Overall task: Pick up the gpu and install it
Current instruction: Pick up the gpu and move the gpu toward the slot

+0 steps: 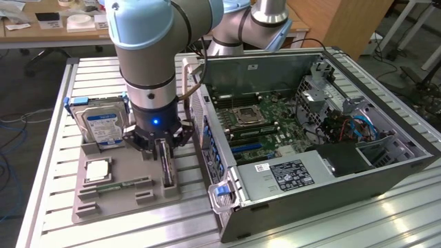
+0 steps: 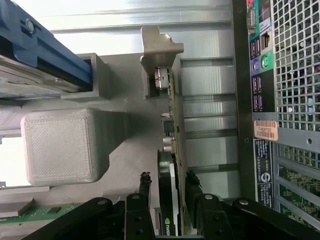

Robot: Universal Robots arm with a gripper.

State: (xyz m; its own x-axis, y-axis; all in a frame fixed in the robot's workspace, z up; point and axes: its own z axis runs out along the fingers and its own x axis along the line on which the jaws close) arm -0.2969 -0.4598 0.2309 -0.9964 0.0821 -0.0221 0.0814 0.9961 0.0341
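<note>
The gpu (image 1: 166,166) stands on its long edge in a slot of the grey holder tray (image 1: 110,199), at the side nearest the computer case. In the wrist view I see the gpu (image 2: 176,131) edge-on: a green board with a black cooler and a silver end bracket at its far end. My gripper (image 1: 162,148) is lowered right over the card, and the gripper (image 2: 168,181) has one finger on each side of it. A narrow gap shows between the cooler and one fingertip (image 2: 145,181). The card rests in its slot.
The open computer case (image 1: 303,129) lies on the exterior view's right with its motherboard (image 1: 258,126) exposed. The tray also holds a hard drive (image 1: 103,124) with a blue-white label, a processor (image 1: 98,170) and a memory stick (image 1: 124,184). The case's rear panel (image 2: 280,100) stands close beside the card.
</note>
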